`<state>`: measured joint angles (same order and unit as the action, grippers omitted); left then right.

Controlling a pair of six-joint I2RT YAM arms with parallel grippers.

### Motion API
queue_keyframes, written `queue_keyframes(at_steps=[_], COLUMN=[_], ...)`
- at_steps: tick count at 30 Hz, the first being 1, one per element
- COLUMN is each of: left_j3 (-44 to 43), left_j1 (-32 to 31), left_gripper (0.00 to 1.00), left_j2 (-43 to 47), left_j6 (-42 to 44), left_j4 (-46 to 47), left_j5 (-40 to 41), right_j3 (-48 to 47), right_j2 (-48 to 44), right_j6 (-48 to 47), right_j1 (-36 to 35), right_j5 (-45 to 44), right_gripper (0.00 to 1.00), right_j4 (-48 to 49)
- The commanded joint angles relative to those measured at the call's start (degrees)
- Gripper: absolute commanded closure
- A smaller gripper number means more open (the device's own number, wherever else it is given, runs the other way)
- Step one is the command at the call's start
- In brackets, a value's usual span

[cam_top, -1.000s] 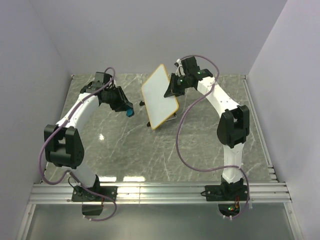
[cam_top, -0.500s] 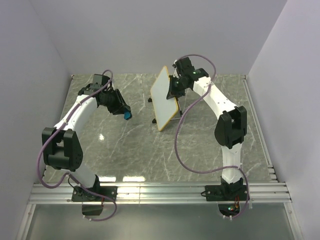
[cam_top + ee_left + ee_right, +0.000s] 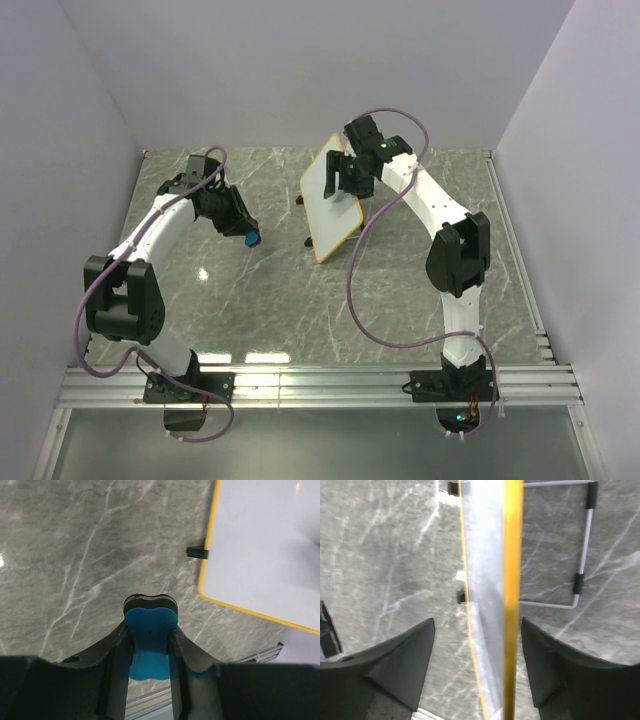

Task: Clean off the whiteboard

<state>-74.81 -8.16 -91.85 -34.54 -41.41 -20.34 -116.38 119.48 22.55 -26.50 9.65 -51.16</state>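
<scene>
The whiteboard [image 3: 325,195], white with a yellow rim, stands tilted on its easel legs at the back middle of the table. Its face shows no marks in the left wrist view, where the whiteboard [image 3: 265,540] fills the upper right. My right gripper [image 3: 346,178] is open and straddles the board's top edge. The yellow rim [image 3: 512,580] runs between the fingers [image 3: 415,655] with a gap on both sides. My left gripper [image 3: 247,234] hovers left of the board, apart from it, and is shut on the blue bone-shaped eraser [image 3: 150,640].
The easel's wire leg [image 3: 580,575] rests on the marble table behind the board. Aluminium rails [image 3: 320,380] run along the near edge and another rail [image 3: 515,250] along the right side. Grey walls close in the left, back and right.
The right gripper has opened and let go of the whiteboard, which now stands on its own after being turned more edge-on. The left arm has drawn slightly left with the eraser.
</scene>
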Motion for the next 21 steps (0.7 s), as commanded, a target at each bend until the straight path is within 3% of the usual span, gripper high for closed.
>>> queue_keyframes(at_steps=[1, 2, 3, 6, 8, 9, 10, 12, 13, 16, 21], left_j3=[1.6, 2.0, 3.1, 5.6, 6.5, 7.2, 7.6, 8.4, 8.6, 8.9, 8.0], left_j1=[0.3, 0.3, 0.3, 0.3, 0.2, 0.2, 0.1, 0.2, 0.2, 0.1, 0.0], left_gripper=[1.00, 1.00, 1.00, 1.00, 0.92, 0.84, 0.68, 0.52, 0.39, 0.27, 0.21], left_j2=[-0.4, -1.1, -1.6, -3.2, -4.2, -4.6, -5.2, -5.8, -6.0, -6.4, -5.0], left_j6=[1.7, 1.8, 2.0, 2.4, 2.7, 3.1, 3.3, 3.6, 3.6, 3.7, 3.4], left_j4=[0.2, 0.0, 0.0, 1.2, 1.5, 1.7, 2.3, 2.9, 3.2, 3.6, 2.6], left_j5=[3.4, 5.6, 6.5, 10.8, 12.8, 14.8, 15.5, 17.3, 17.7, 18.7, 19.8], right_j3=[-3.6, -3.8, -4.0, -4.1, -4.4, -4.4, -4.2, -2.1, -1.0, 4.8, 15.7], right_j2=[-1.3, -1.8, -2.5, -6.1, -9.0, -10.0, -12.1, -14.4, -17.1, -22.5, -30.0], right_j6=[0.1, 0.1, 0.2, 0.5, 0.4, 0.2, 0.2, 0.0, 0.0, 0.0, 1.3], right_j1=[-0.3, -0.2, -0.3, -0.2, -0.2, -0.2, -0.2, -0.1, -0.2, -0.1, 0.0], right_j5=[-3.3, -3.6, -4.0, -5.0, -6.0, -6.5, -6.9, -8.3, -8.9, -9.6, -9.6], right_gripper=[0.21, 0.20, 0.12, 0.10, 0.10, 0.09, 0.10, 0.09, 0.09, 0.09, 0.07], right_j4=[-1.9, -2.3, -2.8, -3.2, -3.7, -4.2, -4.4, -4.2, -4.0, -2.2, 2.3])
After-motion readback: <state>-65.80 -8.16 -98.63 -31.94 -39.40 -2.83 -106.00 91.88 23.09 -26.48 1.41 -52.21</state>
